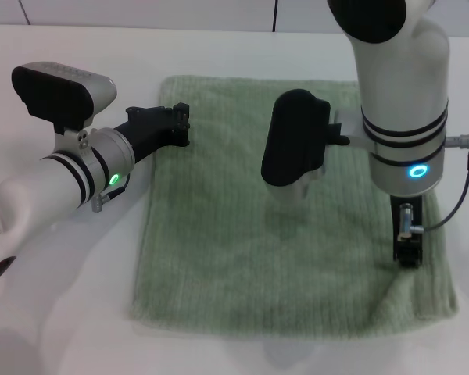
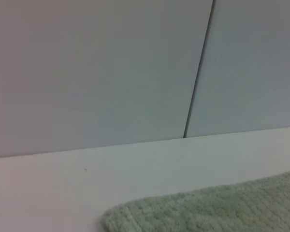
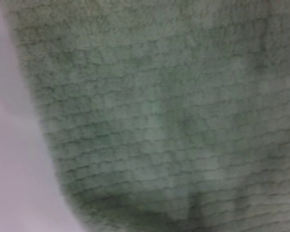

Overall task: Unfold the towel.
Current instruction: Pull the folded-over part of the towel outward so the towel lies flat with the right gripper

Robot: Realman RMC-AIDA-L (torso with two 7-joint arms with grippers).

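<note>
Head view has the towel point(image 1: 242, 234) lying spread flat on the white table point(image 1: 62, 312), pale green and ribbed, with only its near right corner a bit rumpled. Right gripper point(image 1: 407, 254) points straight down onto the towel close to that corner, and I honestly can't tell if its jaws are clamped or loose. Left gripper point(image 1: 176, 125) sits low at the towel's far left corner, jaws also impossible to read; its wrist cam just catches the towel's edge and the wall point(image 2: 96, 72) behind.

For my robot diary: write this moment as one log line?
pale green terry towel: flat on white table | left gripper: at far-left corner | right gripper: down on near-right part
</note>
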